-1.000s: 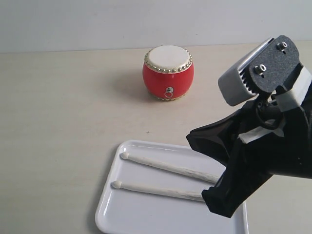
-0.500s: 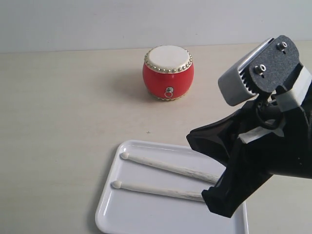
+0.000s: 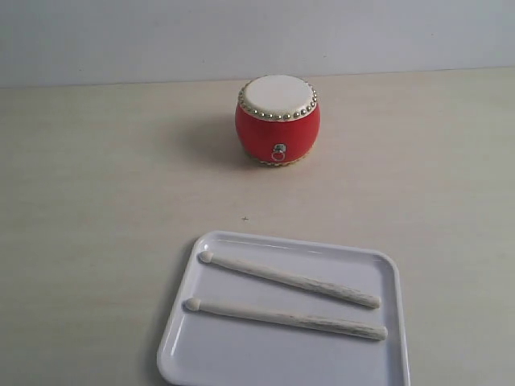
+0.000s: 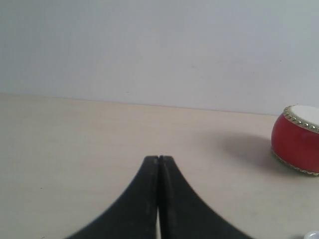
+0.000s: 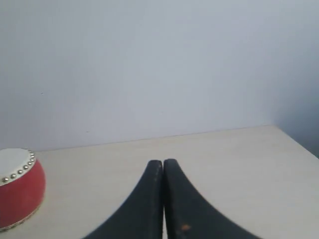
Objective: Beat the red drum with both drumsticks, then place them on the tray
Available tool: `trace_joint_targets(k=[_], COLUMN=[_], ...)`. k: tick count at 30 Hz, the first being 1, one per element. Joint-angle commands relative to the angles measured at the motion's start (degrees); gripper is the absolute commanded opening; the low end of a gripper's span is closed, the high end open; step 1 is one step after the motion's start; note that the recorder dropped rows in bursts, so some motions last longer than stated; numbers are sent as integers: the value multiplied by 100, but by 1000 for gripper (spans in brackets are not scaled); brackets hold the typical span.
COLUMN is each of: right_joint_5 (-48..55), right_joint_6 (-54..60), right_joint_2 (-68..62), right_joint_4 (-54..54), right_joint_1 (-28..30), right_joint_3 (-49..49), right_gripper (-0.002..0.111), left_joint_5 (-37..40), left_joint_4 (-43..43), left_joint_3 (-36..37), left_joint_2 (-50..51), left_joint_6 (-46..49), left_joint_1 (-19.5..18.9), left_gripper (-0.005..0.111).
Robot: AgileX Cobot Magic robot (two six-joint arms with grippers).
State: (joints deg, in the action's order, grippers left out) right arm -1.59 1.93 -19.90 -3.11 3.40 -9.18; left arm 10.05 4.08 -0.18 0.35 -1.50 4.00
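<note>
— Where do we find the drumsticks (image 3: 290,279)?

— We see both lying flat inside the white tray (image 3: 241,362). They are side by side without touching, with their bead tips toward the left of the exterior view and their butt ends near the right rim. They sit a little closer together at the butts than at the tips.

— And the red drum (image 3: 278,121)?

— It stands upright on the pale table (image 3: 96,201), beyond the tray and well apart from it. Its cream skin faces up and the small metal ring faces the exterior camera.

— How do we read the left tool (image 4: 158,162)?

— Its two black jaws are pressed together with nothing between them. It hangs over bare table, and the drum (image 4: 296,139) is off to one side in its wrist view.

— The right tool (image 5: 163,164)?

— We see the same there: jaws pressed together and pinching nothing. The drum (image 5: 17,189) is at the edge of its wrist view and a plain wall (image 5: 149,64) lies behind.
</note>
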Motion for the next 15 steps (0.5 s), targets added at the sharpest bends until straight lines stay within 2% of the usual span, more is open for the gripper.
trace_joint_targets(k=[1, 7, 15], right_joint_5=[-291, 159, 324], right_joint_6=[-193, -314, -509], right_joint_2=[941, 1990, 1990], right_joint_4=[1, 1, 1], right_joint_1=[290, 290, 197], right_joint_3=[815, 918, 918], right_gripper=[0, 0, 0], left_joint_5=[-66, -66, -66], left_joint_4=[-24, -24, -24], left_joint_3=[18, 18, 18], left_joint_2=[-35, -35, -35], left_joint_6=[-47, -47, -47], left_joint_1=[-7, -7, -7], left_gripper=[0, 0, 0])
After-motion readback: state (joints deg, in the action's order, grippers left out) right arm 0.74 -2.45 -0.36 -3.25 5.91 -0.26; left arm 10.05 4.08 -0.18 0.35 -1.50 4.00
